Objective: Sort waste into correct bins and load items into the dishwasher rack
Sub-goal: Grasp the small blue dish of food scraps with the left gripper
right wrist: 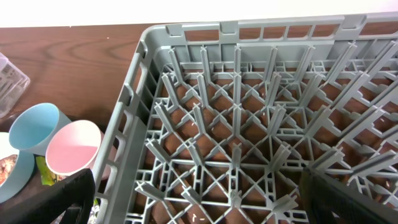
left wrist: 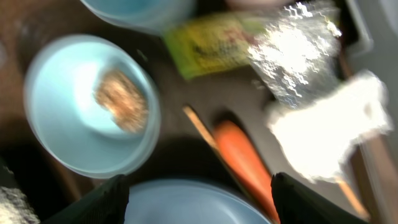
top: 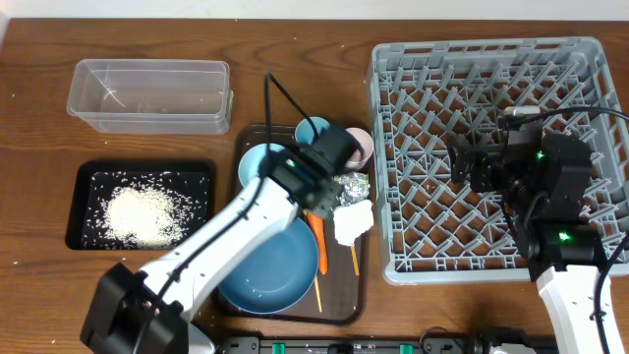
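Note:
On the brown serving tray lie the dark-blue plate, the light-blue bowl with the brown food lump, the orange carrot, the yellow-green foil wrapper, the white napkin and a chopstick. The light-blue cup and pink cup stand at the tray's far end. My left gripper is open and empty above the plate's edge, next to the carrot. My right gripper is open and empty over the grey rack.
The clear tub stands at the back left. The black tray in front of it holds white rice. The rack fills the right side of the table. The left arm hides part of the serving tray from overhead.

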`<action>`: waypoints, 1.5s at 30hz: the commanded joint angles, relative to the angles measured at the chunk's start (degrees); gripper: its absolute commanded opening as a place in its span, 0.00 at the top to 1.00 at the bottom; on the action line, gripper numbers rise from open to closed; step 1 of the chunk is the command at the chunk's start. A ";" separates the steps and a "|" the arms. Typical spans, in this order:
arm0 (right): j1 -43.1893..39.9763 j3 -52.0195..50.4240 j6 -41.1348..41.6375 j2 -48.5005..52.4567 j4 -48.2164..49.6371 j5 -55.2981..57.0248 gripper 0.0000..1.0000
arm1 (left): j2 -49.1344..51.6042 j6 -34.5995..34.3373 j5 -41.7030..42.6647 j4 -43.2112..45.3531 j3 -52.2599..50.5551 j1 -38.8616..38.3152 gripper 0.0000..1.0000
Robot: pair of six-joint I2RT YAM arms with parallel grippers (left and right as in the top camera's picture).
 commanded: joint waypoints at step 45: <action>0.42 1.09 -0.79 0.31 -0.24 1.49 0.01 | 18.45 15.52 9.70 8.09 -0.24 11.17 0.93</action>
